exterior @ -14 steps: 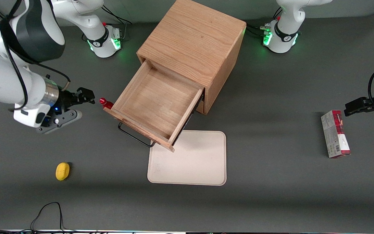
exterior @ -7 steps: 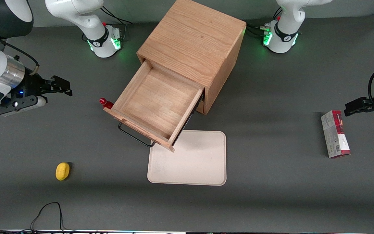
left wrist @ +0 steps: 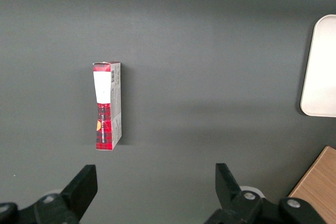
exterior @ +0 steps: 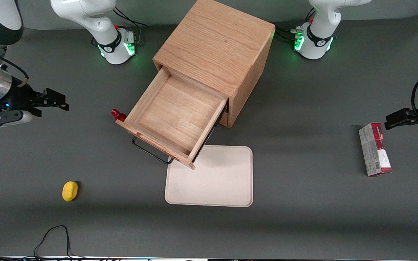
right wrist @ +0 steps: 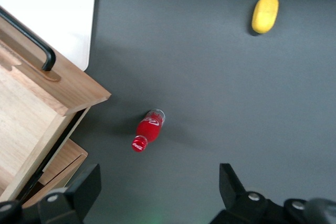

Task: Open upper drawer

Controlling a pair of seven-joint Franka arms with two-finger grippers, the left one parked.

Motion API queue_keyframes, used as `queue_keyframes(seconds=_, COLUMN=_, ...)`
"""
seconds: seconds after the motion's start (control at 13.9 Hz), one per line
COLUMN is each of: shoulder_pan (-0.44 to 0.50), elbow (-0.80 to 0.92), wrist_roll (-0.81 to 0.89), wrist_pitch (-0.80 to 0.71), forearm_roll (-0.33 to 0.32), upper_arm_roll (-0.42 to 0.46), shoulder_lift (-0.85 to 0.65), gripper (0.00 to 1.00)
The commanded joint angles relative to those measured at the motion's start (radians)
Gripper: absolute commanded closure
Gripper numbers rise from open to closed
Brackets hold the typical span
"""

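Observation:
The upper drawer (exterior: 174, 117) of the oak cabinet (exterior: 216, 47) stands pulled far out, its shallow wooden tray interior bare. Its black bar handle (exterior: 151, 152) shows under the front panel, and also in the right wrist view (right wrist: 31, 43). The lower drawer (right wrist: 58, 169) stays in, only a corner showing. My right gripper (exterior: 58, 99) is open and empty, above the table well off toward the working arm's end, apart from the drawer. In the right wrist view the gripper (right wrist: 157, 192) hangs above bare table near a red bottle (right wrist: 147, 129).
The red bottle (exterior: 118, 115) stands beside the drawer's front corner. A yellow lemon-like object (exterior: 70, 190) lies nearer the camera. A beige tray (exterior: 227, 181) lies in front of the cabinet, partly under the drawer. A red-and-white carton (exterior: 375, 148) lies toward the parked arm's end.
My right gripper has drawn away from the drawer's front corner and the red bottle, toward the working arm's end of the table. The drawer has not moved.

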Motion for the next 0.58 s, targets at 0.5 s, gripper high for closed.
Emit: queue_keyframes(seconds=0.5, shoulder_pan=-0.045, elbow=-0.006, wrist_roll=0.009, wrist_pitch=0.004, forearm_roll=-0.068, upper_arm_roll=0.082, shoulder_lift=-0.023, gripper=0.00)
